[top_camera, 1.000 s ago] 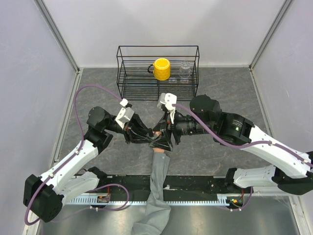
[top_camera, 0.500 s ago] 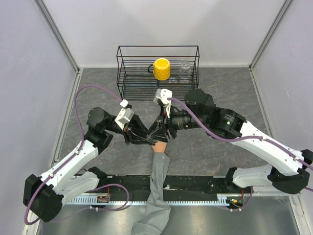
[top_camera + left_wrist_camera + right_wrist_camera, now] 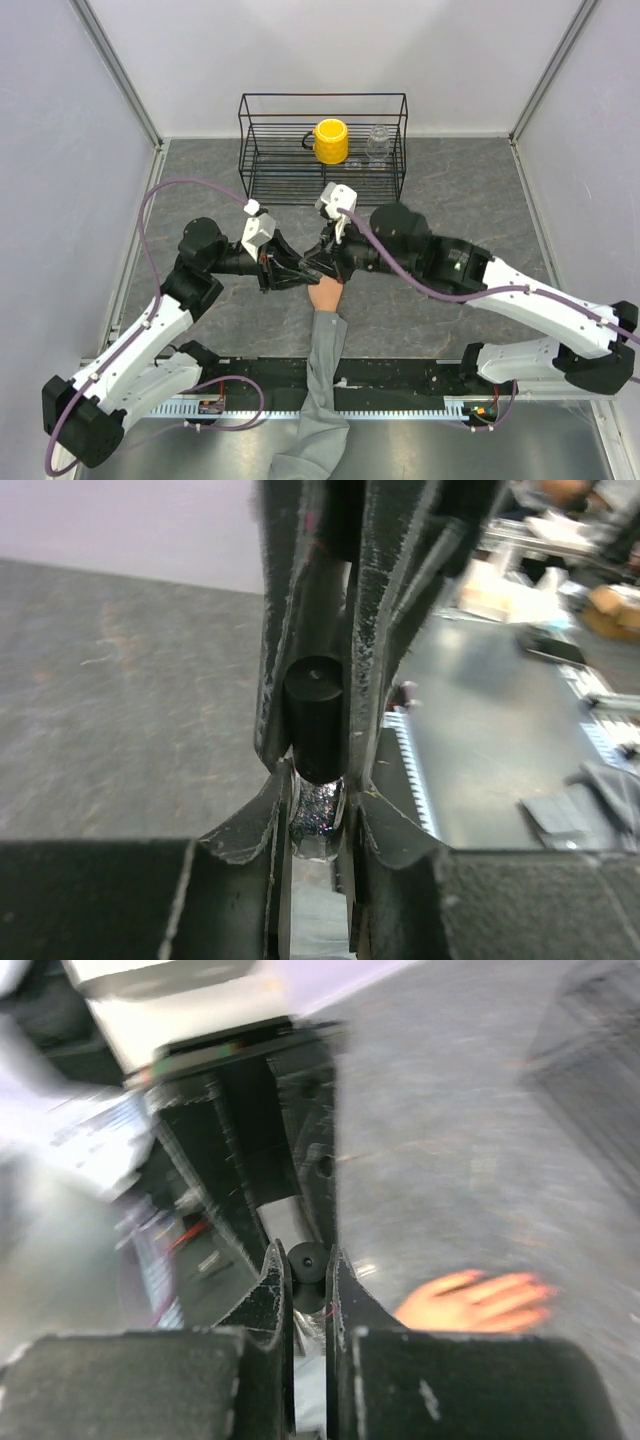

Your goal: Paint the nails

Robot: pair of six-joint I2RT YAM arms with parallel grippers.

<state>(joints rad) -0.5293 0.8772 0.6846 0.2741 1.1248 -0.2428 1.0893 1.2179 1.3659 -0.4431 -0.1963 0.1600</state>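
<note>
the mannequin hand [image 3: 325,295] looks smooth, matt plastic; its sleeve [image 3: 322,390] is grey cloth. the table [image 3: 200,180] is mottled matt grey, the rack [image 3: 285,178] thin black wire, the cap [image 3: 318,715] smooth black plastic.

**Where everything sits**

The rack [image 3: 322,97] stands at the table's [image 3: 450,180] far edge, with the mug [image 3: 331,141] left of the jar [image 3: 378,143] inside it. Mid-table, my left gripper [image 3: 296,276] and right gripper [image 3: 318,268] meet at the mannequin hand's [image 3: 325,295] far end, the bottle [image 3: 318,818] in the left, its cap [image 3: 318,710] in the right. The sleeve [image 3: 322,390] trails toward me.
</note>
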